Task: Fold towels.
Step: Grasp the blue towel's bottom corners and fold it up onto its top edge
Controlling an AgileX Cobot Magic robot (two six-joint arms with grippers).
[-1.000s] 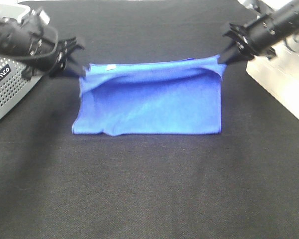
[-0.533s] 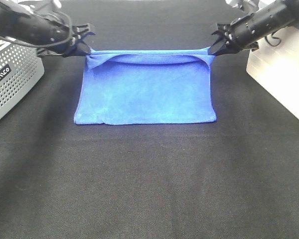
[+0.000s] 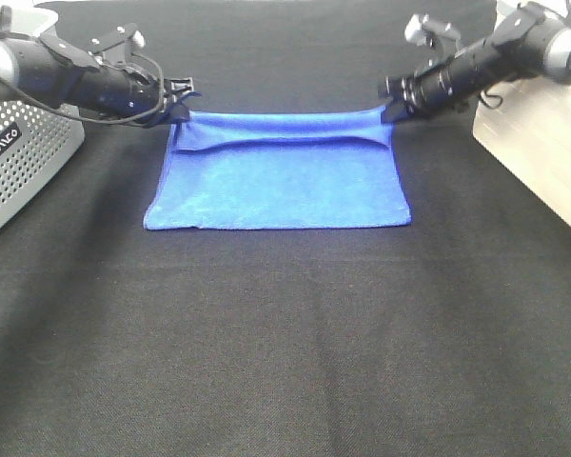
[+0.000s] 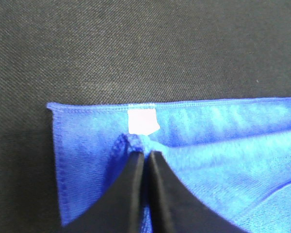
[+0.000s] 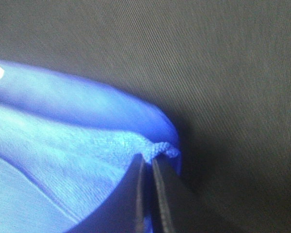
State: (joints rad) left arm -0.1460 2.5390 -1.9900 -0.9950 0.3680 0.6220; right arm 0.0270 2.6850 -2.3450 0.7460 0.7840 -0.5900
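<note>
Towel (image 3: 281, 186) corners between each arm's fingers (image 4: 128, 194)

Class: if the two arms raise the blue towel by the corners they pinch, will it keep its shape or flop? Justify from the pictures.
The royal-blue fuzzy microfibre towel would probably flop: its upper layer sags in a crease between the left jaws and right jaws. Probably not slippery: its fuzzy nap bunches at both pinches.

Bright, even light; right wrist view blurred.
</note>
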